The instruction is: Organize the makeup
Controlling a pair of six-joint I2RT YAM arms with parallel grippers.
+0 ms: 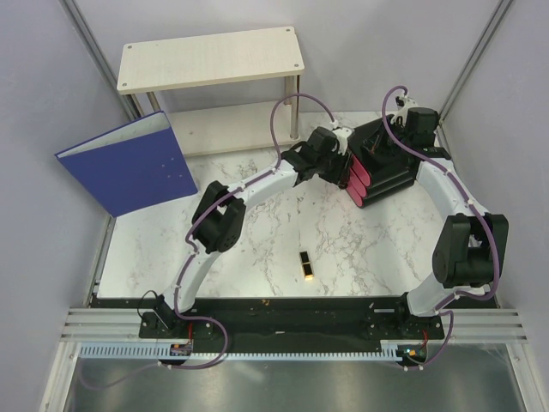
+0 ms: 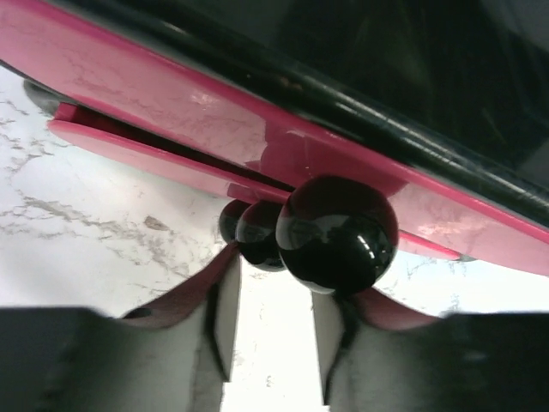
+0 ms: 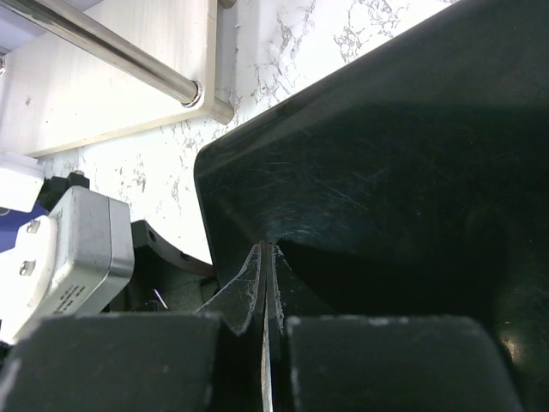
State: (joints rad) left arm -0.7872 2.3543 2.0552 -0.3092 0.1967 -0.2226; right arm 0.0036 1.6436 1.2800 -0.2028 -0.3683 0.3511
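Of the makeup, only a black-and-gold lipstick (image 1: 305,266) shows, lying on the marble table in front of the arms. The black organizer box (image 1: 390,176) stands at the back right, its pink drawers (image 1: 358,182) facing left. My left gripper (image 1: 341,163) is right at those drawer fronts. In the left wrist view it (image 2: 276,279) is open, with a glossy black drawer knob (image 2: 336,232) just beyond its right fingertip and nothing between the fingers. My right gripper (image 3: 268,249) is shut, its tips pressed against the box's black wall (image 3: 386,154).
A blue binder (image 1: 129,163) leans at the back left. A pale wooden shelf (image 1: 210,58) on metal legs (image 3: 111,51) stands along the back wall. Two more black knobs (image 2: 260,233) sit on the lower drawers behind the first one.
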